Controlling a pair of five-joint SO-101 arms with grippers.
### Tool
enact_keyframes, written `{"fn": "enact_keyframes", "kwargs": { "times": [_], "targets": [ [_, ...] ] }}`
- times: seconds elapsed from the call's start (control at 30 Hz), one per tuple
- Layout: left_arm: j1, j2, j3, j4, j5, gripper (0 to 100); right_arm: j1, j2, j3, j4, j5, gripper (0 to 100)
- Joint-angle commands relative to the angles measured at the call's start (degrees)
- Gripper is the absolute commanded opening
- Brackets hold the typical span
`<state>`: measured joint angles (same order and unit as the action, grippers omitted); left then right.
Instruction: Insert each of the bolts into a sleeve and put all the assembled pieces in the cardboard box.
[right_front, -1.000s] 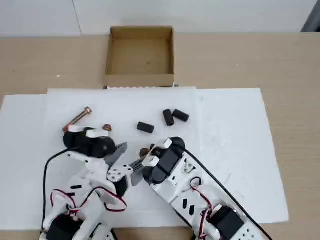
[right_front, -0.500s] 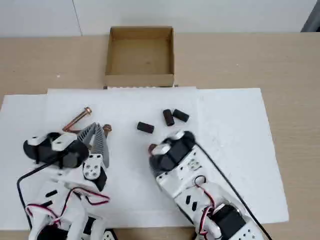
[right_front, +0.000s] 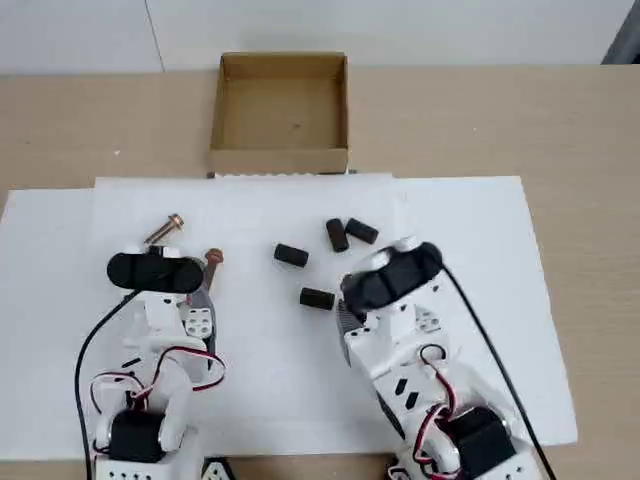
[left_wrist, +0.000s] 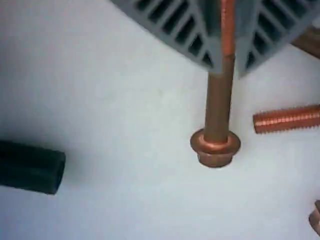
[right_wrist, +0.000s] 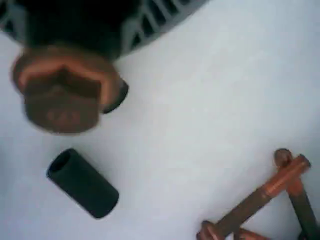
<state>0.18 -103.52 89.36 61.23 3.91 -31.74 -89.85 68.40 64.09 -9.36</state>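
Evidently the left gripper (left_wrist: 222, 47) pinches 1 bolt (left_wrist: 216, 142) by its shank, awaiting the nearby sleeve (left_wrist: 30, 172); the right gripper (right_wrist: 75, 27) clamps another bolt (right_wrist: 62, 92), seemingly already sleeved.

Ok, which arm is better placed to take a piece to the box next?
Right, probably. The right hand holds a bolt whose shank seems to sit in a black sleeve, ready for the cardboard box. The left hand grips a bare bolt that needs a sleeve first.

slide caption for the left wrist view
Left gripper shut on a copper bolt, a black sleeve lying nearby on the white paper.
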Motion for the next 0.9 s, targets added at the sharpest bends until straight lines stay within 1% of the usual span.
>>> {"fn": "enact_keyframes", "kwargs": {
  "times": [0.0, 0.2, 0.4, 0.63, 0.8, 0.87],
  "targets": [
    [-0.09, -0.44, 0.84, -1.76, -0.35, 1, 0.75, 10.33, -10.90, -0.22, -3.25, 0.2],
    [-0.18, -0.44, 2.51, -1.85, -0.35, 1, 0.75, 30.11, -25.67, -4.35, -3.43, 0.2],
    [-0.26, -0.53, 4.35, -1.85, -0.18, 1, 1.19, 44.70, -35.52, -10.86, -2.11, 0.2],
    [-0.26, -0.53, 4.35, -1.85, -0.18, 1, 5.49, 58.95, -41.85, -22.73, 12.40, 0.2],
    [-0.26, -0.53, 4.35, -1.85, -0.18, 1, 5.76, 71.25, -50.37, -29.49, 22.77, 0.2],
    [-0.26, -0.53, 4.35, -1.85, -0.09, 1, 5.76, 77.05, -55.21, -31.08, 25.85, 0.2]
  ]
}}
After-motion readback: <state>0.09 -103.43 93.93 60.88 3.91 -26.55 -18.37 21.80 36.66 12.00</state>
